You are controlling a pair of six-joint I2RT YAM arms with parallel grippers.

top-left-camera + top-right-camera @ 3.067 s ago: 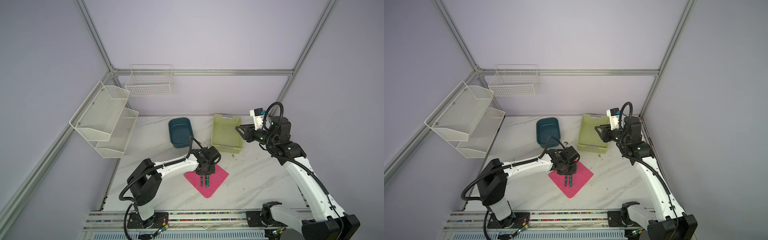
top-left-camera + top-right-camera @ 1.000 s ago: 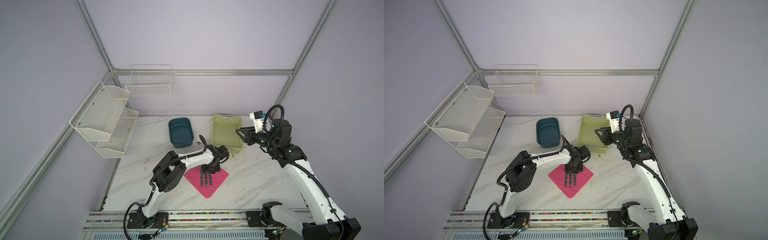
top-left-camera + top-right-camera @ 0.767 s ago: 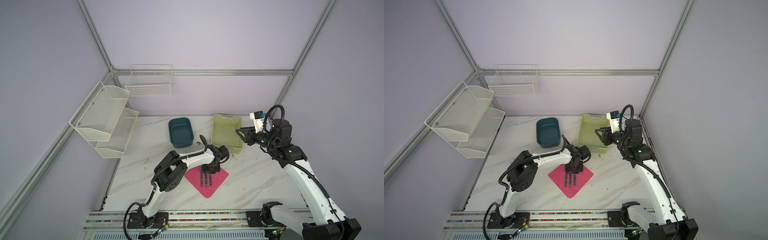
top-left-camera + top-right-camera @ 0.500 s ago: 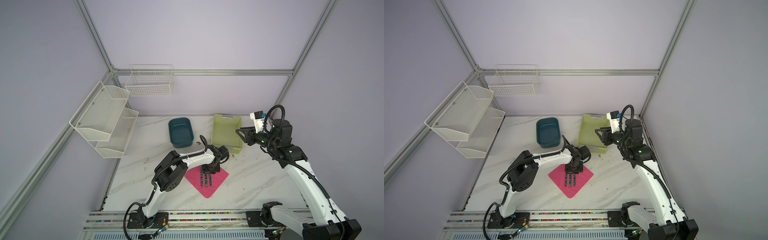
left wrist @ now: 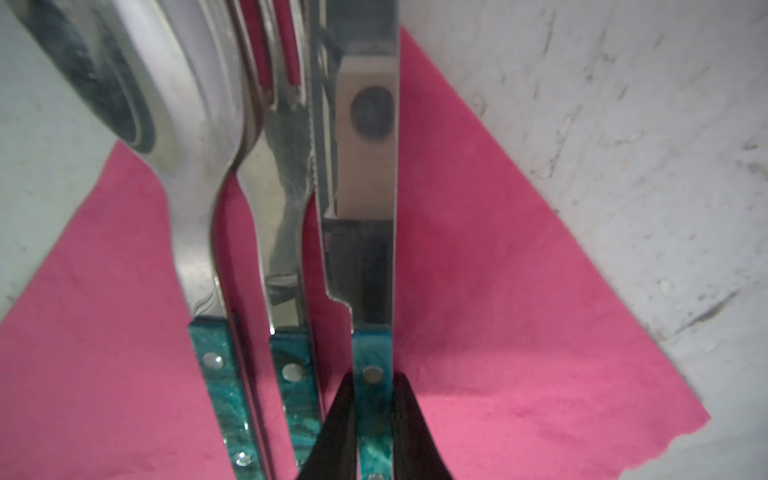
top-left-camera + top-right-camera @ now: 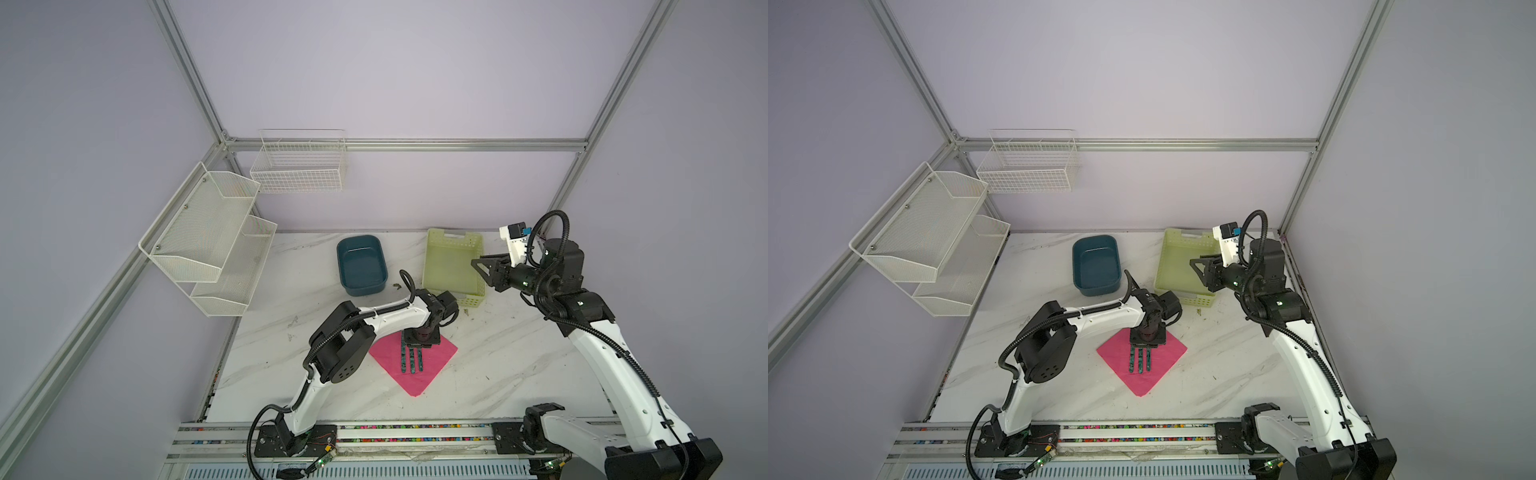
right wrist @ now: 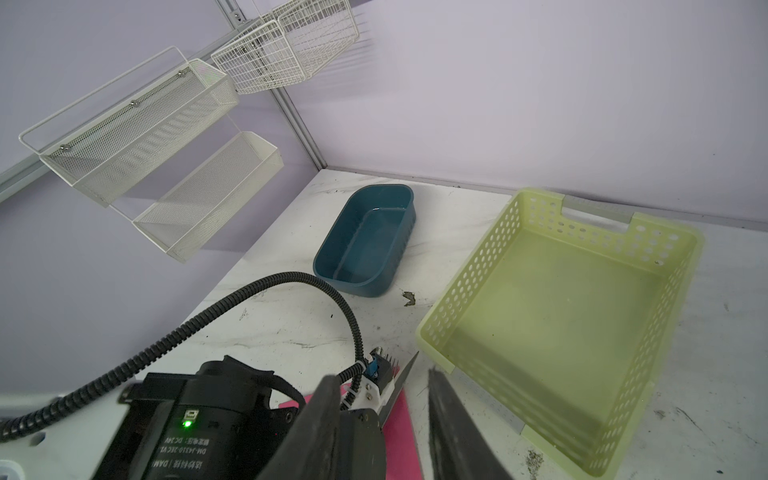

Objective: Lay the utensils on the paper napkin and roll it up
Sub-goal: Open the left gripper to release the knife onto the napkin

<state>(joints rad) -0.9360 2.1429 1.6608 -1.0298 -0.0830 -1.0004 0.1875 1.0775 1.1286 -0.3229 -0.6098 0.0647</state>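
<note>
Placing step, judged near done: steel spoon [image 5: 195, 232], fork [image 5: 286, 232] and knife [image 5: 365, 208], teal speckled handles, side by side on bright pink paper napkin [image 5: 498, 291]; left gripper [image 5: 374, 378] narrow astride knife handle, grip uncertain; right gripper [image 6: 480, 268] part-open, empty; next likely: clear knife, withdraw, roll

Seen from above, the left end effector [image 6: 420, 340] hides the silver heads of the teal-handled spoon [image 6: 403, 360], fork [image 6: 411, 360] and knife [image 6: 419, 360].

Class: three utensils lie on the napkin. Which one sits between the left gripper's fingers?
The knife: the left gripper straddles its handle; spoon and fork lie free beside it.
</note>
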